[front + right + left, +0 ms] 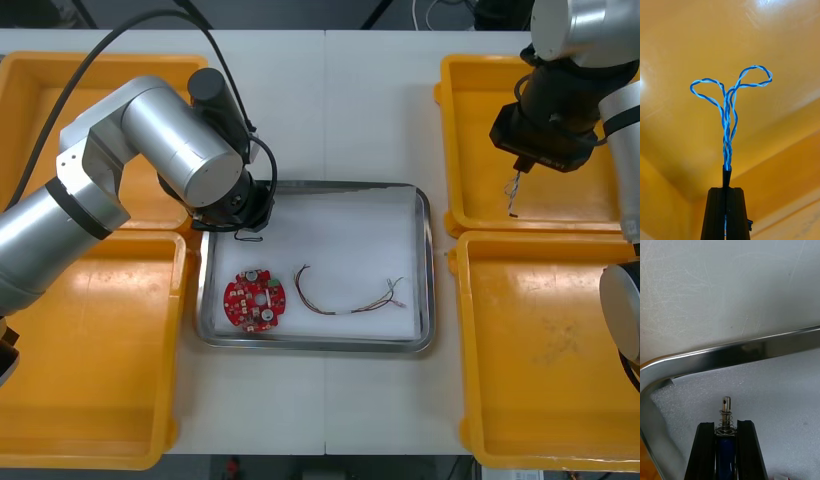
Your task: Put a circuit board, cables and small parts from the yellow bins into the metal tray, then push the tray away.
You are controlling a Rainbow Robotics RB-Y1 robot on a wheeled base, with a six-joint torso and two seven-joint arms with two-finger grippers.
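Just inside tray rim (738,351), left gripper (726,424) releases small metal part (726,407) — right gripper (726,189) pinches cable (728,123) above bin (696,41)

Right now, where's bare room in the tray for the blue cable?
Bare: the metal tray's far half, between the left gripper with its small metal part and the right rim. Crowded: the near half, circuit board and red and yellow cable. The right gripper holds the blue cable over a yellow bin.

On table (340,110): yellow bins (90,390), metal tray (320,346)
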